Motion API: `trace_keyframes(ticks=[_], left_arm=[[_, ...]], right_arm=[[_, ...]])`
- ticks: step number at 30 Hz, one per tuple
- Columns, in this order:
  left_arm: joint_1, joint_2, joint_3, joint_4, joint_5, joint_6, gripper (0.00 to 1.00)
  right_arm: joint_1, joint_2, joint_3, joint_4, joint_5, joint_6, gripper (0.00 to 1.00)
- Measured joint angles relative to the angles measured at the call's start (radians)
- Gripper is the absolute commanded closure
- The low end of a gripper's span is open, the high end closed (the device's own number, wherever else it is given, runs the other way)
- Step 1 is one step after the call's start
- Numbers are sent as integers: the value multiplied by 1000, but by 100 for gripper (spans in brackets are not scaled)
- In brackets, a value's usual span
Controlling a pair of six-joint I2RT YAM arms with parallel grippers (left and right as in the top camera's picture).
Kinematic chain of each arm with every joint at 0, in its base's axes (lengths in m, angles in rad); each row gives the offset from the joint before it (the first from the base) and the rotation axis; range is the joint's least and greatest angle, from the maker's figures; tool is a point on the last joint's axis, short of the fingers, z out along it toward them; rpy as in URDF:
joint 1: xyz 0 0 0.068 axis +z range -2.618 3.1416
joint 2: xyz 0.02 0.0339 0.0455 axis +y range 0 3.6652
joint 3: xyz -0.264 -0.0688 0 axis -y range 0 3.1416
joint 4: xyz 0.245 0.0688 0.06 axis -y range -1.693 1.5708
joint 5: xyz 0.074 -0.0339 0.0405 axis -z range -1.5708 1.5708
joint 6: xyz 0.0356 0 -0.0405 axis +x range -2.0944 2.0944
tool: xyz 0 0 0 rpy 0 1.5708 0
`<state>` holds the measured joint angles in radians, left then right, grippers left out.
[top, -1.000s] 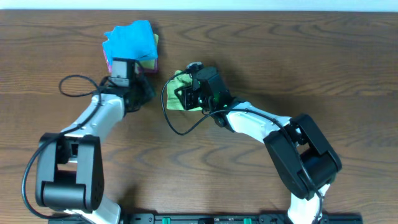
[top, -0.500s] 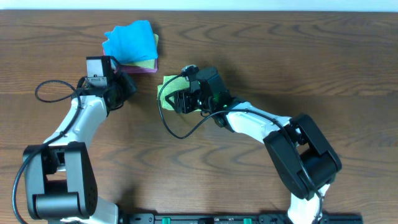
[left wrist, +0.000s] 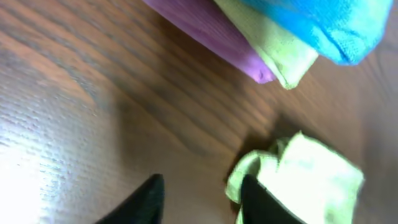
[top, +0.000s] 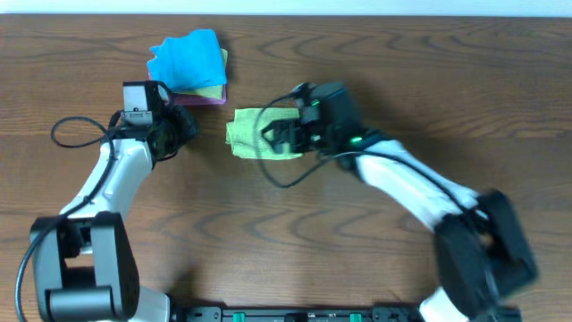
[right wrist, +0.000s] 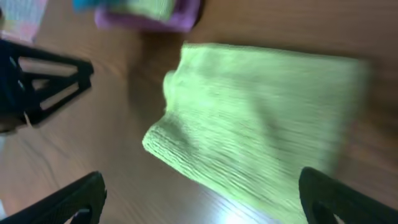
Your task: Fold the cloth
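The green cloth [top: 253,133] lies folded in a flat rectangle on the wooden table, between the two arms. In the right wrist view the cloth [right wrist: 261,118] spreads out ahead of my right gripper [right wrist: 202,205], which is open wide with nothing in it. From above, the right gripper [top: 275,136] hovers at the cloth's right end. My left gripper [top: 186,131] sits just left of the cloth. In the left wrist view it [left wrist: 202,205] is open, with bare wood between its fingers and the cloth [left wrist: 305,177] beside the right fingertip [left wrist: 258,199].
A stack of folded cloths [top: 189,64], blue on yellow on purple, lies at the back left, just beyond the left gripper. Its purple edge [left wrist: 205,31] shows in the left wrist view. The left arm's cable [top: 76,130] loops over the table.
The right gripper has let go of the green cloth, opened wide and drawn back to the right. The left gripper moved left away from the green cloth, then opened. The cloth now lies flat and folded.
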<state>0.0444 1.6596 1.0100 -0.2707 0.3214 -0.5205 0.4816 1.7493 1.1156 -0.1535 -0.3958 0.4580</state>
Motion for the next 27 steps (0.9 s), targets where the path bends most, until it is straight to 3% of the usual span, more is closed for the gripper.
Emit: trace_keyframes(ticks=[5, 13, 27], left_arm=[[0, -39, 0, -59, 71, 2, 3], [-10, -46, -1, -120, 204, -47, 4], [-153, -28, -88, 13, 248, -212, 5]], right_arm=[[-100, -192, 8, -265, 16, -87, 1], [-209, -450, -10, -639, 40, -262, 1], [-499, -1104, -486, -679, -43, -306, 1]])
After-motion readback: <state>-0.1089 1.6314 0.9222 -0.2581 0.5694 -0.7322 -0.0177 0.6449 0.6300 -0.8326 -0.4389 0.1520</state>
